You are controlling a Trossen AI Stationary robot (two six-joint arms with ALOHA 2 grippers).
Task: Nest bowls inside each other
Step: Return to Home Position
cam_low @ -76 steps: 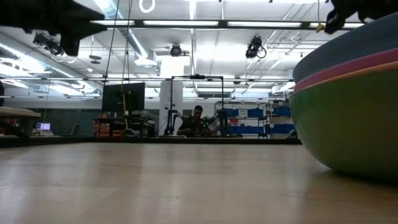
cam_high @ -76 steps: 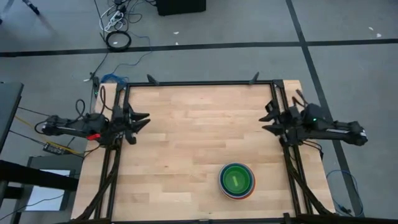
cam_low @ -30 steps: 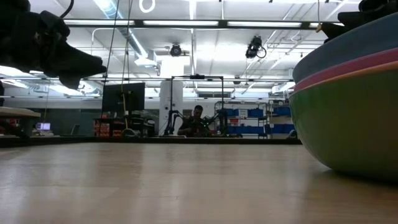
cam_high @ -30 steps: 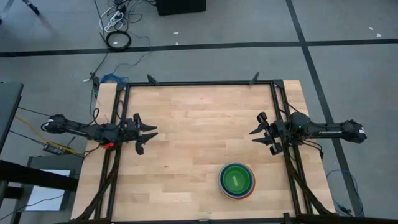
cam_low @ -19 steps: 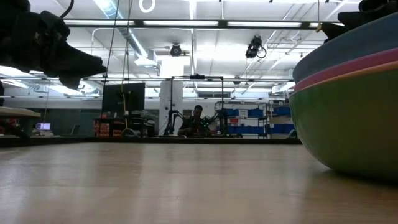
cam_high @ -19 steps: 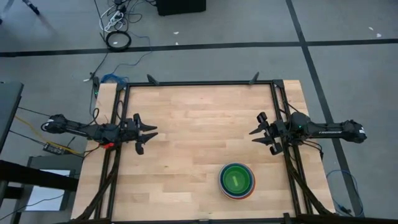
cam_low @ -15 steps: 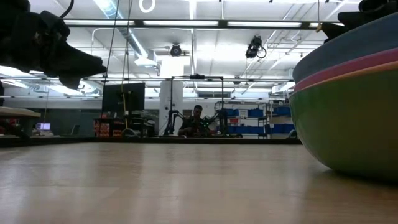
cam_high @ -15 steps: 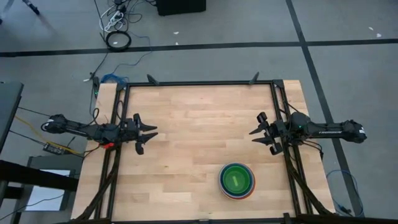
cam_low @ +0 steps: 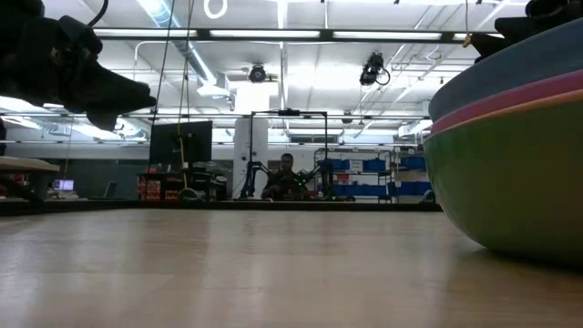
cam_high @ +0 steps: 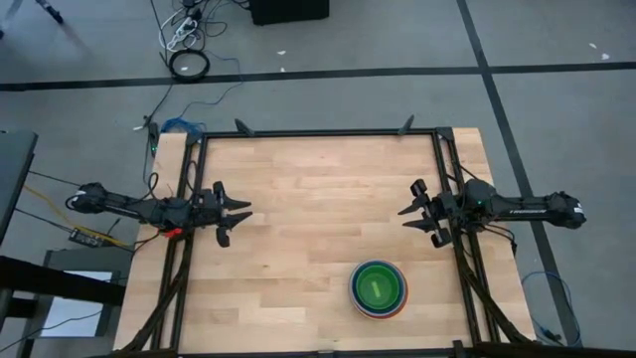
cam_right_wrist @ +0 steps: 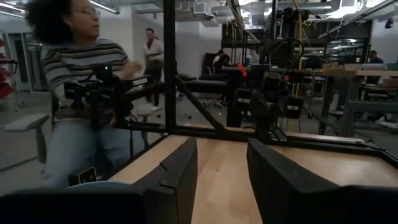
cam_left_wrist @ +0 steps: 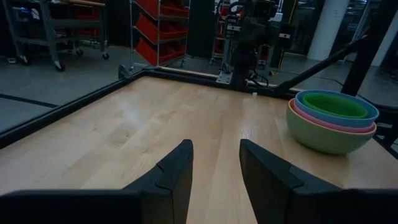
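The bowls [cam_high: 378, 288] stand nested in one stack on the wooden table, toward its near right. The dull green outer bowl rests on its base, and pink and blue rims and a bright green inside show above it [cam_left_wrist: 333, 119]. The low view shows the stack's side close up [cam_low: 510, 137]. My left gripper [cam_high: 237, 213] hovers open over the table's left edge, level and pointing across the table [cam_left_wrist: 216, 149]. My right gripper [cam_high: 406, 218] hovers open over the right edge, facing it [cam_right_wrist: 222, 149]. Both are well clear of the stack.
A black metal frame [cam_high: 318, 132] runs around the table. Bare wood lies between the two grippers and left of the stack. Beyond the table's near side sits a person in a striped top [cam_right_wrist: 68, 74], with others farther back in the room.
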